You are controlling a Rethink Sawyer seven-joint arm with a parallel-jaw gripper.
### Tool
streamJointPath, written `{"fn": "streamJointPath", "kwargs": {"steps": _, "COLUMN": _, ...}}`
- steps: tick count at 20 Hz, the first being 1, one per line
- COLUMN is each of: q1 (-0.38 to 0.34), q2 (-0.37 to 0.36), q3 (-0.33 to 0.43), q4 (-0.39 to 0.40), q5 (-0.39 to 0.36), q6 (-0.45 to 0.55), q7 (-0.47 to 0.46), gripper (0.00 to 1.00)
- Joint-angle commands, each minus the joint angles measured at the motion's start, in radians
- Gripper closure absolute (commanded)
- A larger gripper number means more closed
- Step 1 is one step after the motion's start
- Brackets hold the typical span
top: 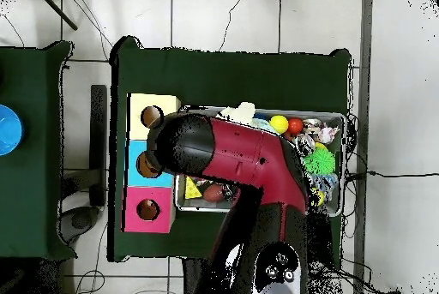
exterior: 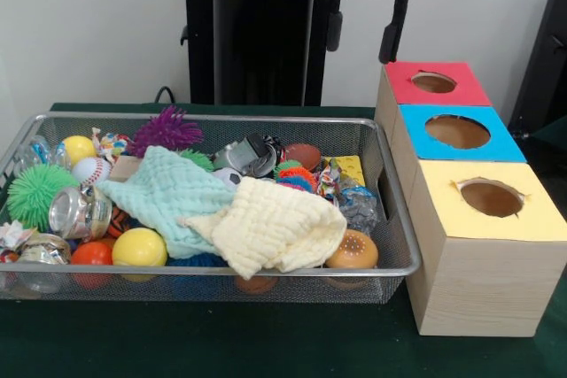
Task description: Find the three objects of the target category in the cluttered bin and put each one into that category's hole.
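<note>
Nearest in the front view: wire mesh bin (exterior: 399, 267) on the green counter (exterior: 266, 343), packed full. A pale yellow cloth (exterior: 275, 232) lies over a mint cloth (exterior: 168, 196) across the middle, hiding whatever sits beneath. Around them: yellow ball (exterior: 139, 247), orange ball (exterior: 91, 254), baseball (exterior: 89, 170), green spiky ball (exterior: 34, 192), purple spiky ball (exterior: 166, 128).

Beside the bin, a row of boxes runs away from the camera: yellow box (exterior: 532, 219), blue box (exterior: 509, 143), red box (exterior: 469, 86), each with a round hole on top.

Target category not determinable; no object singled out.

Overhead view: red arm (top: 249, 162) spans the bin, its end over the box row. Hand visible in the front view; open and empty. Judgement: the bin's contents fill the whole bin.
</note>
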Motion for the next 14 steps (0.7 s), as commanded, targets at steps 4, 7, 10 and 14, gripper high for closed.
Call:
{"fn": "streamJointPath", "kwargs": {"steps": 4, "q1": -0.078, "q2": 0.083, "q3": 0.131, "q4": -0.070, "q5": -0.061, "q6": 0.095, "q7": -0.069, "gripper": 0.00}}
{"fn": "streamJointPath", "kwargs": {"steps": 7, "q1": -0.106, "q2": 0.093, "q3": 0.160, "q4": -0.077, "q5": -0.065, "q6": 0.090, "q7": -0.088, "gripper": 0.00}}
{"fn": "streamJointPath", "kwargs": {"steps": 10, "q1": -0.127, "q2": 0.095, "q3": 0.179, "q4": -0.078, "q5": -0.076, "q6": 0.086, "q7": -0.100, "gripper": 0.00}}
{"fn": "streamJointPath", "kwargs": {"steps": 14, "q1": -0.156, "q2": 0.101, "q3": 0.207, "q4": -0.073, "q5": -0.091, "q6": 0.068, "q7": -0.116, "gripper": 0.00}}
